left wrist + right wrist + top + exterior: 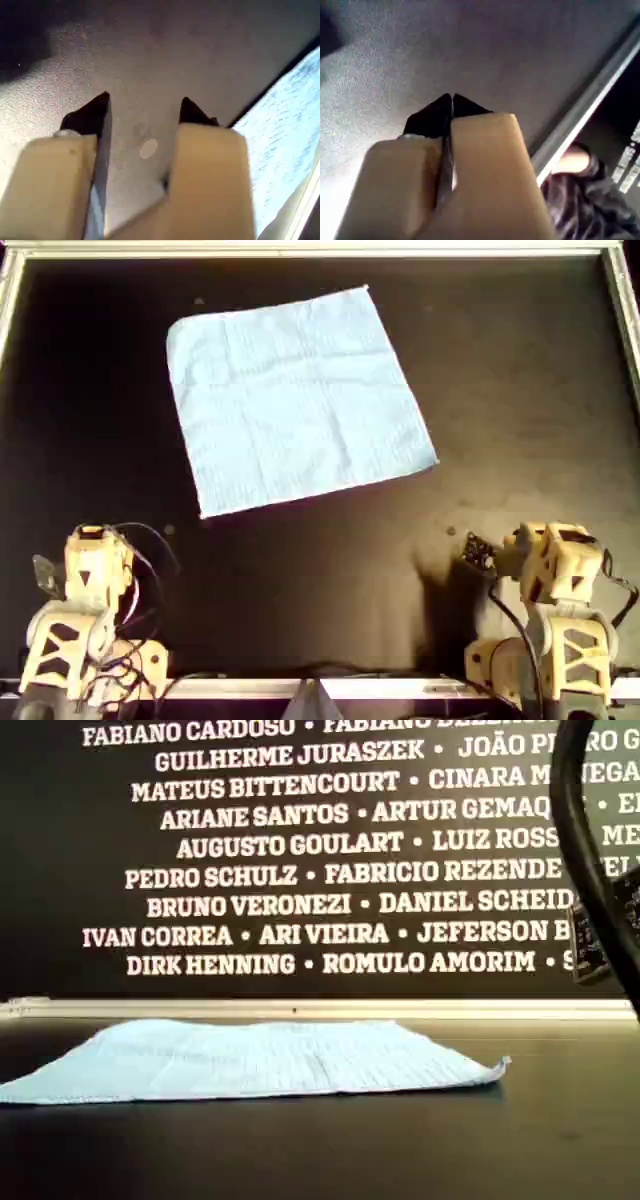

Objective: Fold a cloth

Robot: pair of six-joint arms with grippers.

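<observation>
The cloth (295, 400) is a light blue square, lying flat and unfolded on the black table, turned a little, in the upper middle of the overhead view. In the exterior view the cloth (260, 1060) lies low, one corner slightly lifted at that view's right. My left gripper (145, 100) is open above bare table with nothing between its fingers, and the cloth's edge (290, 130) shows beside it. My right gripper (451, 97) is shut and empty over bare table. Both are well away from the cloth.
Two tan arms (85, 610) (555, 600) sit at the overhead view's bottom left and bottom right. A metal rail (300, 248) frames the table. A wall with white names (300, 850) stands behind. A black cable (590, 870) hangs at the exterior view's right.
</observation>
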